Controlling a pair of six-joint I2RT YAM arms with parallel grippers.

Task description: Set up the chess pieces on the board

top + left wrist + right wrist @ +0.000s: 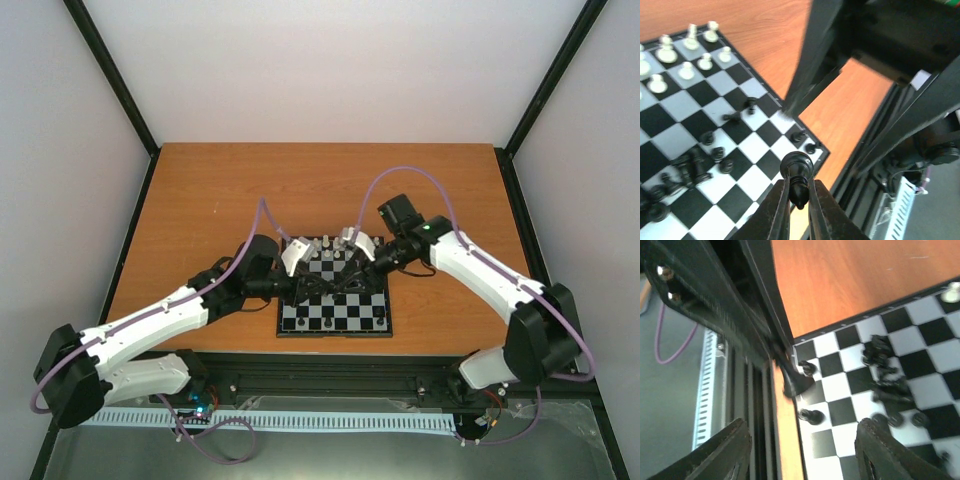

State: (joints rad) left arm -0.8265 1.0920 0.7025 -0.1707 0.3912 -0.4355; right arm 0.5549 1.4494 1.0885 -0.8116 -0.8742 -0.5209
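The board (335, 320) lies at the table's near middle. White chess pieces (687, 50) stand in rows at its far side. Several black pieces (690, 170) lie toppled in a heap mid-board, also in the right wrist view (885, 375). Two black pieces (805, 142) stand on squares by the board's near corner. My left gripper (799, 197) is shut on a black piece (797, 170), held above the board's middle. My right gripper (805, 455) is wide open and empty above the board's (840, 412) middle, close to the left fingers (790, 377). Both grippers (325, 285) meet over the board.
The orange table (330, 190) stretches beyond the board. A black rail (330, 365) and a white cable strip (300, 420) run along the near edge. Black frame posts (110, 70) stand at the back corners. Purple cables (410, 175) loop from each arm.
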